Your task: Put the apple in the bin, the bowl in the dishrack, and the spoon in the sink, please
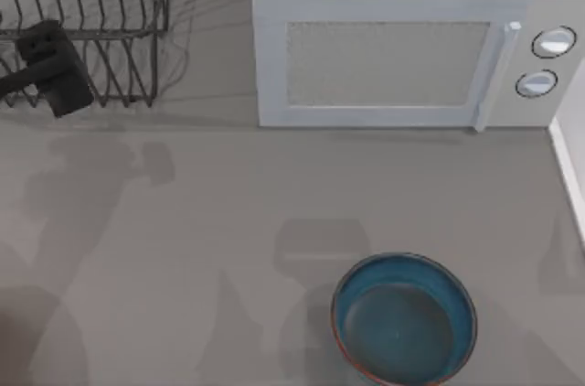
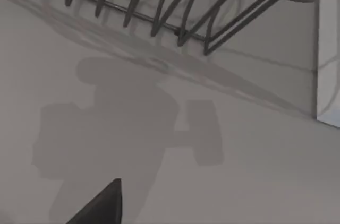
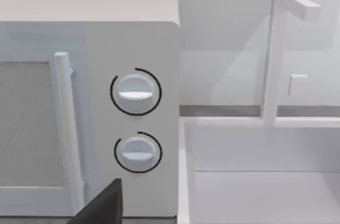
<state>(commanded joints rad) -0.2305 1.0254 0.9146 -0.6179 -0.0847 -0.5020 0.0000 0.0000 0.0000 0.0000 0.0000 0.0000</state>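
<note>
The bowl (image 1: 403,320), blue-teal inside with a reddish-brown rim, sits upright on the counter near the front, right of centre. The dishrack (image 1: 87,20), dark wire with upright prongs, stands at the back left; its wires (image 2: 175,6) also cross the left wrist view. My left gripper (image 1: 55,66) hangs over the dishrack's front edge, and a dark part of it (image 2: 101,208) shows above bare counter. The white sink (image 3: 255,181) with its faucet (image 3: 276,54) lies right of the microwave. A dark part of my right gripper (image 3: 101,208) faces them. The apple, spoon and bin are out of view.
A white microwave (image 1: 411,48) with two round knobs (image 3: 135,94) stands at the back, between dishrack and sink. The sink's white edge (image 1: 569,166) runs along the counter's right side. Grey counter (image 1: 183,249) stretches open in front of the dishrack and microwave.
</note>
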